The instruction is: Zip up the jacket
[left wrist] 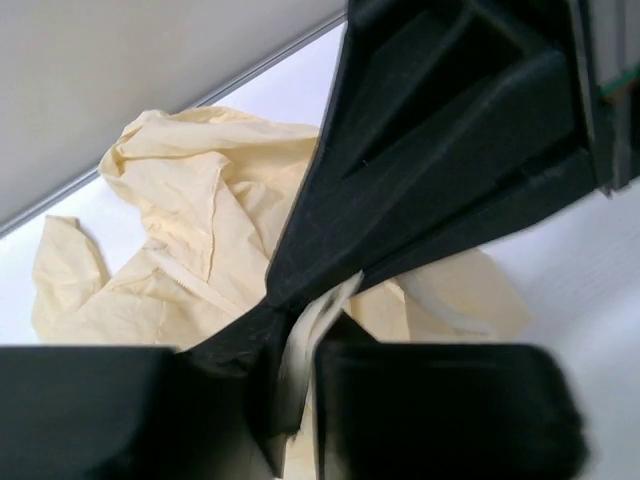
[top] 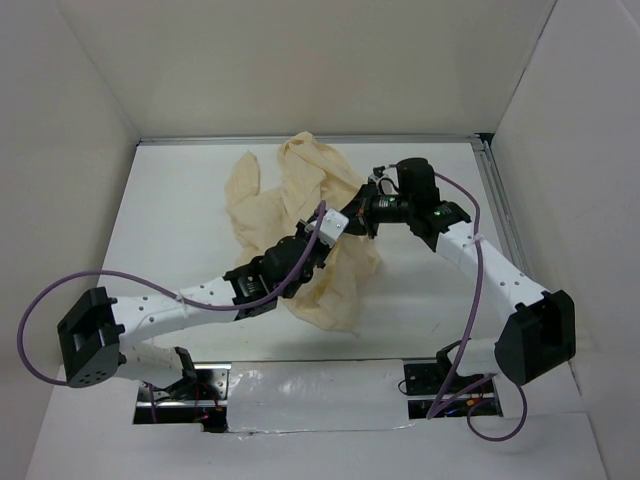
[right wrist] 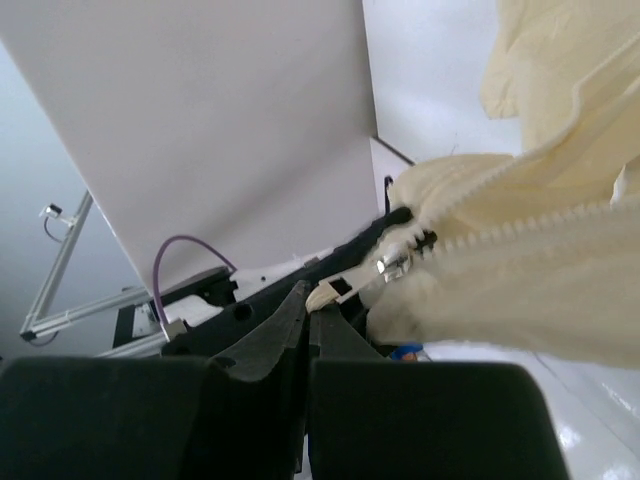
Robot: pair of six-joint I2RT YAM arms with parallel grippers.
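Honestly, the sketchy bit is the right gripper [right wrist: 308,315]: it's pinched shut on just the little pull tab [right wrist: 325,293], so a hard tug could make it slip off. The left gripper [left wrist: 300,350] is clamped on a thin fold of jacket [top: 300,190]; if that lets go, there's no tension and loose cloth could jam the slider [right wrist: 398,262]. The jacket's a wrinkly pale-yellow heap mid-table [top: 180,230], toward the far wall, bunched under both arms. The zipper teeth look joined on one side of the slider.
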